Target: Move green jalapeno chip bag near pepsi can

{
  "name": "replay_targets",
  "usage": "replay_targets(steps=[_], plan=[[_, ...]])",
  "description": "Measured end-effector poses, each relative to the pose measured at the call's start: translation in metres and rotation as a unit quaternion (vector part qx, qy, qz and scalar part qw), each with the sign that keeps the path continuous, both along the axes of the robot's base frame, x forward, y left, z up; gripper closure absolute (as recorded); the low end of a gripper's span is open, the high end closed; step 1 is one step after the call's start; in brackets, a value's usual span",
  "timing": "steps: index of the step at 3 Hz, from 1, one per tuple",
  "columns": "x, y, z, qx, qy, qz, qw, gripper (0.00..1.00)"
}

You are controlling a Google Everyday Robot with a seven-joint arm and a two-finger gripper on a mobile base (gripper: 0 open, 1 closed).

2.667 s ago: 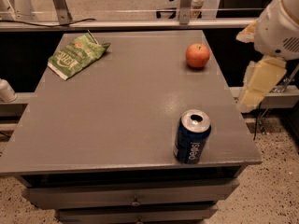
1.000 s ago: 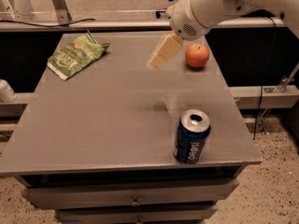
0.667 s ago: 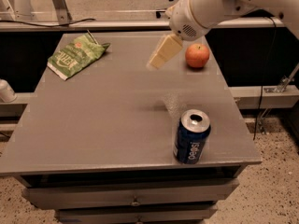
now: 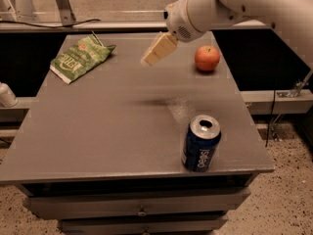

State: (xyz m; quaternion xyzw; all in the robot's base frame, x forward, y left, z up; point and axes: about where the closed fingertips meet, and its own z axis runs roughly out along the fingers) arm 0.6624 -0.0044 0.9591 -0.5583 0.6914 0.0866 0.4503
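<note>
The green jalapeno chip bag (image 4: 79, 58) lies flat at the far left corner of the grey table (image 4: 98, 126). The pepsi can (image 4: 201, 143) stands upright near the front right edge, its silver top open. My gripper (image 4: 157, 50) hangs in the air above the far middle of the table, on a white arm reaching in from the upper right. It is to the right of the bag and apart from it, holding nothing that I can see.
A red-orange apple (image 4: 207, 58) sits at the far right of the table, just right of the gripper. A drawer front (image 4: 142, 202) runs below the table's front edge. A white object (image 4: 6, 95) shows at the left edge.
The arm has swung in from the right side of the table to above its far middle, then crept a little further left toward the bag. Bag, can and apple have not moved.
</note>
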Motion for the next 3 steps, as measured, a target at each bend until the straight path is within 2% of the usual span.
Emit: replay_targets(steps=[1,2,3], plan=[[0.04,0.023,-0.009,0.032,-0.014,-0.01,0.9993,0.0],[0.074,0.048,-0.03,0.064,-0.008,-0.028,0.9975,0.0],[0.091,0.083,-0.052,0.09,0.01,-0.027,0.9955,0.0]])
